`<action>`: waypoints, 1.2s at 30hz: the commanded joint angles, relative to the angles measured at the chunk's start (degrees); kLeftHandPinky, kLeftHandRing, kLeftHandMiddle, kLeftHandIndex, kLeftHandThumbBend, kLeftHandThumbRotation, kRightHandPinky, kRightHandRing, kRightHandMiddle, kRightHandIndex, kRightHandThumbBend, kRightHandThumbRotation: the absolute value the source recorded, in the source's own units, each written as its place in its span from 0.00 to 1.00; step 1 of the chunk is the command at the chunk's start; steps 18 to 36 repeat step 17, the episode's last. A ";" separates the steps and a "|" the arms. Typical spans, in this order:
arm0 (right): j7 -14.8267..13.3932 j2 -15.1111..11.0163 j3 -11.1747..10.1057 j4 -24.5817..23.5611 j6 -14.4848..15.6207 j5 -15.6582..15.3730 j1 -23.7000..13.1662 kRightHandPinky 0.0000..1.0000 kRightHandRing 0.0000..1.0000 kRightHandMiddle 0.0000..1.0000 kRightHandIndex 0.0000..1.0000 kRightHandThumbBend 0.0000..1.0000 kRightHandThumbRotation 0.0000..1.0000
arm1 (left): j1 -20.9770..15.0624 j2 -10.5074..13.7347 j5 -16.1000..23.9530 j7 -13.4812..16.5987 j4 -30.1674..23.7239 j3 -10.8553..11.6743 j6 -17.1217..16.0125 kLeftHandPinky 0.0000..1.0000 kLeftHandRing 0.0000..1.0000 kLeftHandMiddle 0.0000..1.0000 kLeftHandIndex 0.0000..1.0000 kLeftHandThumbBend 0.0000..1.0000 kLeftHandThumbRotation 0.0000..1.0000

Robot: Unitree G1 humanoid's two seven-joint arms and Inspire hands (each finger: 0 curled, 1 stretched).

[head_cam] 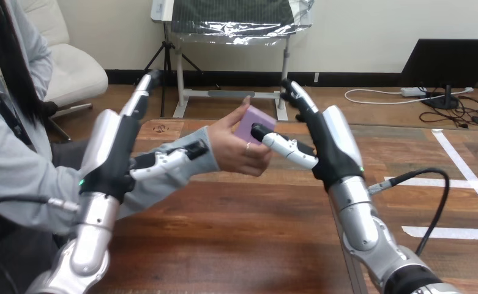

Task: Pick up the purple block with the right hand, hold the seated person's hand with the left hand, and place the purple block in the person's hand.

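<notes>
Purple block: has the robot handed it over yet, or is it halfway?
Nearly finished. Done: the purple block is off the table, in the person's hand. In hand: the left hand is open at the person's wrist, thumb across it; the right hand touches the block with its thumb, fingers straight. Left: drawing the right hand away.

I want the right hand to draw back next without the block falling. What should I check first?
1. Purple block in the person's hand: ok, it rests in that hand.
2. Right hand free of the block: not ok, its thumb tip touches the block's face, though its fingers stand straight.
3. Left hand holding the person's wrist: not ok, it lies open against the grey sleeve.
4. Block away from the table: ok, it is held above the wood.
</notes>
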 commanded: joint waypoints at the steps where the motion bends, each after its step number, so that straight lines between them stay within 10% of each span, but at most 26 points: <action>1: -2.33 -1.54 0.18 -1.85 -3.44 -0.75 -2.66 0.86 0.92 0.90 0.95 1.00 0.84 | 0.24 -0.85 -3.13 -1.37 -2.95 2.82 -4.59 0.89 0.94 0.95 0.98 1.00 0.71; 17: -4.10 -3.20 -0.01 -3.41 -8.87 -1.37 -1.10 0.82 0.91 0.91 0.95 1.00 0.91 | 3.68 -1.65 -6.33 -4.69 -5.13 6.26 -16.65 0.86 0.95 0.98 0.97 1.00 0.78; 36: -4.10 -3.20 -0.01 -3.41 -8.87 -1.37 -1.10 0.82 0.91 0.91 0.95 1.00 0.91 | 3.68 -1.65 -6.33 -4.69 -5.13 6.26 -16.65 0.86 0.95 0.98 0.97 1.00 0.78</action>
